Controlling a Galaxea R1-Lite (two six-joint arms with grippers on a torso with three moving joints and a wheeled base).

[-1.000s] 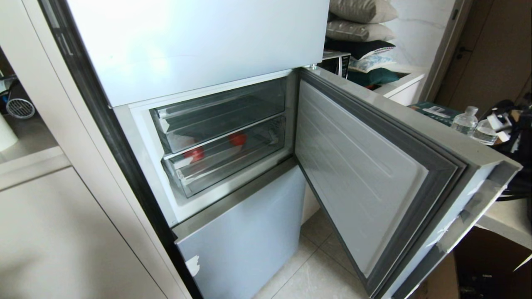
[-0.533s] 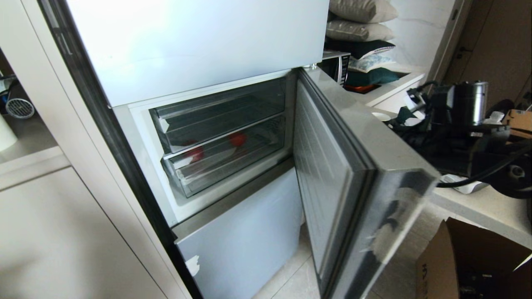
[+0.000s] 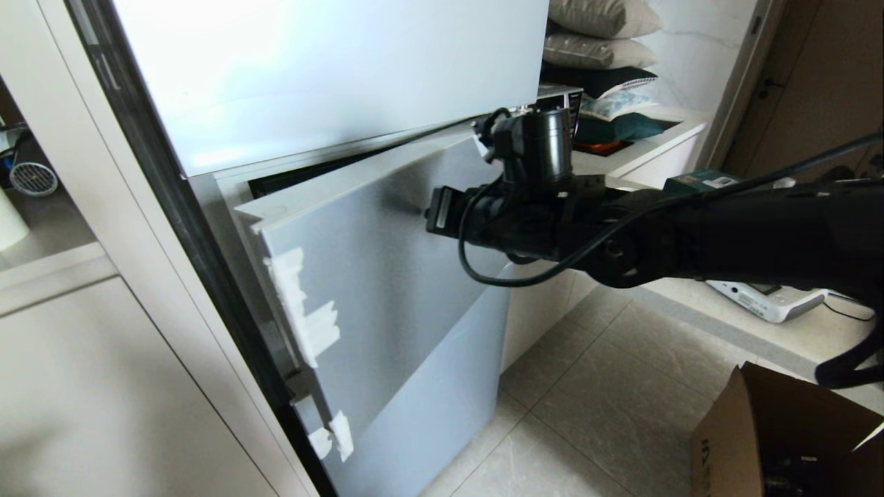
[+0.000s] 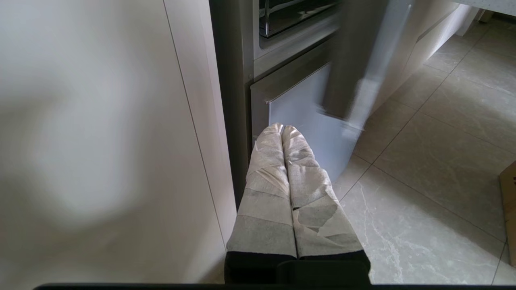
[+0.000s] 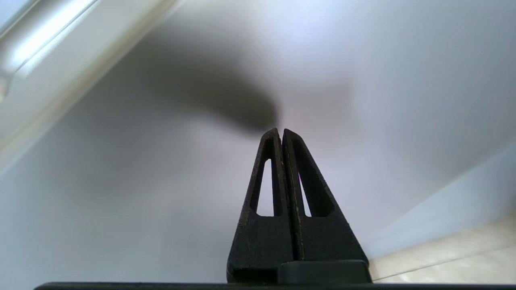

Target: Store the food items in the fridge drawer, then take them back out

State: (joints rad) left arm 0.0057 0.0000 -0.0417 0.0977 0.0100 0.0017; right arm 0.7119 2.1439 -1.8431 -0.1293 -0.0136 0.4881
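Observation:
The food items and the fridge drawer are hidden in the head view behind the grey fridge door, which stands almost closed with a narrow dark gap along its top. My right gripper is shut and empty, its tips at the door's outer face near the hinge side. In the right wrist view the same right gripper points at the plain door face, casting a shadow on it. My left gripper is shut, its taped fingers empty, low beside the fridge's bottom front corner.
White tape scraps mark the door's free edge. A cardboard box sits on the tiled floor at the right. A low counter holds a white device. Pillows pile up behind. A white cabinet flanks the fridge's left.
The fridge door has swung from wide open to nearly closed. My right arm has come into the head view, following the door. The clear drawers and red pieces are now covered in the head view.

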